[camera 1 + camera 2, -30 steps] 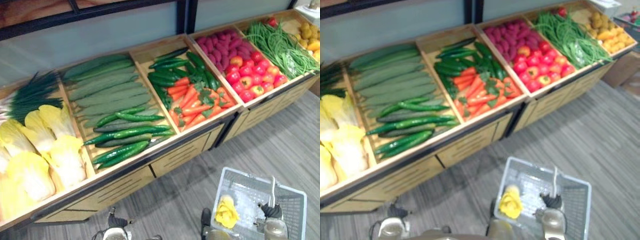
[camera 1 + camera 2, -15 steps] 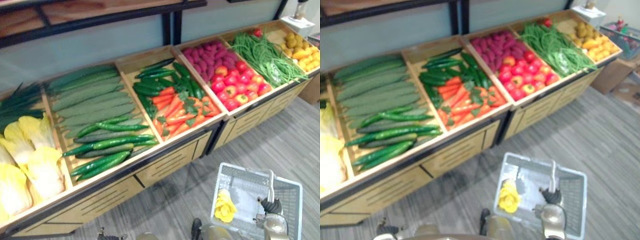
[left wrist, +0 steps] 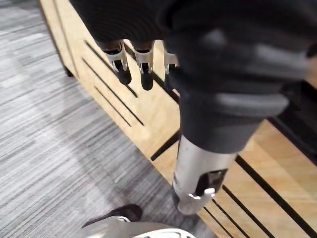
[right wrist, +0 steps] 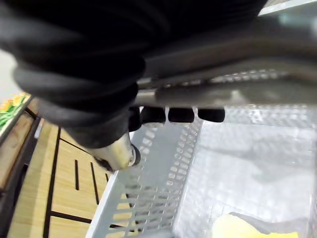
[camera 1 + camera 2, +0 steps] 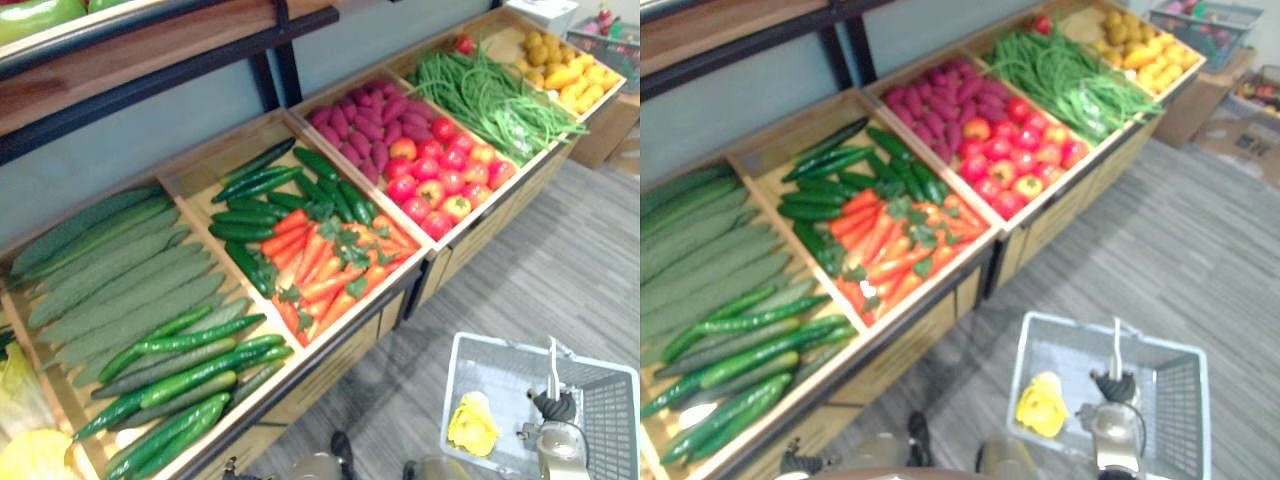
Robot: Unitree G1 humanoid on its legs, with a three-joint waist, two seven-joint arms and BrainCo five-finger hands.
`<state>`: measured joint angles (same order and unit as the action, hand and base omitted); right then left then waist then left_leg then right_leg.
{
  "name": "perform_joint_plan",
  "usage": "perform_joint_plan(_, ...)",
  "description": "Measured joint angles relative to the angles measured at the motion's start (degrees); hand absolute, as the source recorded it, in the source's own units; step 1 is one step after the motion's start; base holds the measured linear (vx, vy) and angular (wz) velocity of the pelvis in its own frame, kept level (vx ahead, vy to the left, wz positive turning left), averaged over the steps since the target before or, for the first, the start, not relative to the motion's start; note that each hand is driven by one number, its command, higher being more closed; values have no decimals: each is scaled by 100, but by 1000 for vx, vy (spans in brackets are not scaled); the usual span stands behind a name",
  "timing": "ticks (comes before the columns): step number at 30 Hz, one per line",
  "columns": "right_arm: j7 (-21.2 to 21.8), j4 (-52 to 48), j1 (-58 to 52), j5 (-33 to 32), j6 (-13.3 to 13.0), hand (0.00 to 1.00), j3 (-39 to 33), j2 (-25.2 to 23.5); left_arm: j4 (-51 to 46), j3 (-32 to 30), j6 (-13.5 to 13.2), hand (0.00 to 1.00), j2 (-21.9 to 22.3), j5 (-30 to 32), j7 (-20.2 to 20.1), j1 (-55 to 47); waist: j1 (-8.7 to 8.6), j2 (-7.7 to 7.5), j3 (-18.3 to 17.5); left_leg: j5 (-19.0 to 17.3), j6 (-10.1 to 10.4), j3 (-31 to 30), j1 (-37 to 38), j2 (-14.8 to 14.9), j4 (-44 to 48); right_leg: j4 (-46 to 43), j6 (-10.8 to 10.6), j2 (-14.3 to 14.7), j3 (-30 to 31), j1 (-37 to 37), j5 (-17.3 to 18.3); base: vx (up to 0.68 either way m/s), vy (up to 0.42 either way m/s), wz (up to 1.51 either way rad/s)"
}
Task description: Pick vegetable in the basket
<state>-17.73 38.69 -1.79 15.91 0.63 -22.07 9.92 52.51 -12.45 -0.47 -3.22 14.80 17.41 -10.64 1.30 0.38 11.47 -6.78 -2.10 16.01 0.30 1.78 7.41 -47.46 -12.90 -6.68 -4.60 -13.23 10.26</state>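
Right hand (image 5: 553, 408) clamped round handle (image 5: 552, 365) so basket (image 5: 500, 344) hangs below it, yellow vegetable (image 5: 472, 425) inside | left hand (image 3: 143, 67) slack-fingered, empty, beside stand front (image 3: 148, 116), free for picking.

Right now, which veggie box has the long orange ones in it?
The one holding the carrots, which share it with dark green cucumbers. It sits between the long pale-green gourds and the red tomatoes.
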Motion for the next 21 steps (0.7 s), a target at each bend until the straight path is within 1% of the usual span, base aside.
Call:
perform_joint_plan(1,-30,-1,-39,0,6,100,1,0,-4,99,35,0,-53,-1,1,17,-70,-29,-5,-32,-7,-218,157,-12,-14,-269,170,-266,-183,-126,96,326,-28,86)
perform_joint_plan(2,-49,-1,-28,0,8,100,1,0,-11,95,36,0,-47,0,13,22,-90,-29,-4,-24,0,-352,217,6,-58,-125,323,-464,-356,-156,184,274,-50,83)
perform_joint_plan(3,-49,0,-18,0,10,100,-1,0,-14,89,37,0,-43,-8,23,24,-101,-30,-4,-21,3,-429,227,32,-59,64,392,-594,-478,-160,222,208,-92,62)
perform_joint_plan(4,-46,1,0,2,14,100,3,-3,-27,77,39,0,-36,-13,31,26,-83,-30,-5,-11,24,-564,227,119,-50,595,461,-771,-605,-144,258,264,-229,69)
perform_joint_plan(5,-47,-1,64,3,13,100,6,-38,-59,76,38,0,-41,-36,50,33,-75,-29,-6,47,135,-744,182,248,-52,1544,458,-858,-545,-54,211,241,-279,68)
perform_joint_plan(6,-47,-1,85,5,12,100,5,-42,-64,75,37,0,-46,-60,66,55,-71,-29,-6,49,208,-818,164,300,-55,1961,424,-869,-459,0,185,180,-283,61)
perform_joint_plan(7,-48,0,102,6,11,100,3,-43,-64,76,36,0,-46,-66,83,85,-67,-32,-6,35,328,-915,152,355,-60,2332,431,-880,-347,65,134,132,-301,59)
perform_joint_plan(8,-53,0,85,6,11,100,-15,-92,-83,78,18,0,-82,-70,138,148,-22,-164,-81,2,585,-1105,74,409,-86,2928,432,-942,67,77,-266,133,-332,61)
perform_joint_plan(9,-55,0,76,6,11,100,-16,-125,-100,77,17,0,-126,-71,165,179,-6,-254,-114,-10,698,-1208,42,406,-91,3058,429,-983,232,85,-447,160,-496,84)
perform_joint_plan(10,-54,3,39,6,13,100,-36,-251,-129,70,1,0,-267,-72,198,220,2,-496,-187,-46,964,-1395,-1,381,-93,3332,125,-1071,365,227,-735,110,-455,65)
perform_joint_plan(11,-53,73,49,6,22,100,-81,-221,-46,22,10,0,-222,-77,217,312,32,-370,-167,-66,1110,-1515,17,524,-78,3301,-4,-967,221,282,-627,93,-556,63)
perform_joint_plan(12,-60,98,59,4,56,100,-139,-185,-68,12,-10,0,-4,-99,239,278,64,-114,-251,11,1198,-1504,-43,903,-117,3479,182,-617,-48,402,-641,77,-584,44)
perform_joint_plan(13,-65,82,60,4,55,100,-227,-172,-109,12,-16,0,185,-108,244,238,35,114,-297,101,1269,-1513,-29,1205,-183,3551,311,-331,-245,528,-612,68,-531,39)
perform_joint_plan(14,-63,82,53,5,56,100,-227,-164,-140,2,-23,0,229,-109,252,226,40,175,-308,190,1325,-1515,-10,1316,-236,3569,371,-232,-315,569,-609,68,-469,34)
perform_joint_plan(15,-63,82,54,6,55,100,-227,-154,-263,-42,-33,0,279,-110,263,183,47,224,-336,374,1366,-1522,-16,1474,-336,3655,477,-65,-436,634,-616,32,-267,23)
perform_joint_plan(17,-68,81,61,13,51,100,-227,-92,-458,-81,-47,0,332,-114,284,168,55,227,-341,598,1337,-1531,-148,1593,-369,3846,580,84,-587,684,-671,22,-258,65)
perform_joint_plan(18,-281,209,-100,-24,51,100,-605,-23,-862,-28,-59,0,423,-113,483,144,42,230,-348,750,1270,-1507,-418,1438,-340,4019,603,-51,-1060,883,-730,22,-116,106)
perform_joint_plan(19,-297,238,-103,-25,52,100,-682,-32,-925,-24,-62,0,410,-113,500,131,47,274,-374,750,1270,-1507,-416,1373,-348,4091,552,-106,-1078,957,-765,27,38,97)
perform_joint_plan(21,-300,242,-96,-25,51,100,-677,-44,-926,-18,-60,0,383,-113,508,126,48,251,-366,750,1271,-1461,-415,1279,-412,4224,487,-189,-1060,973,-865,-19,123,7)
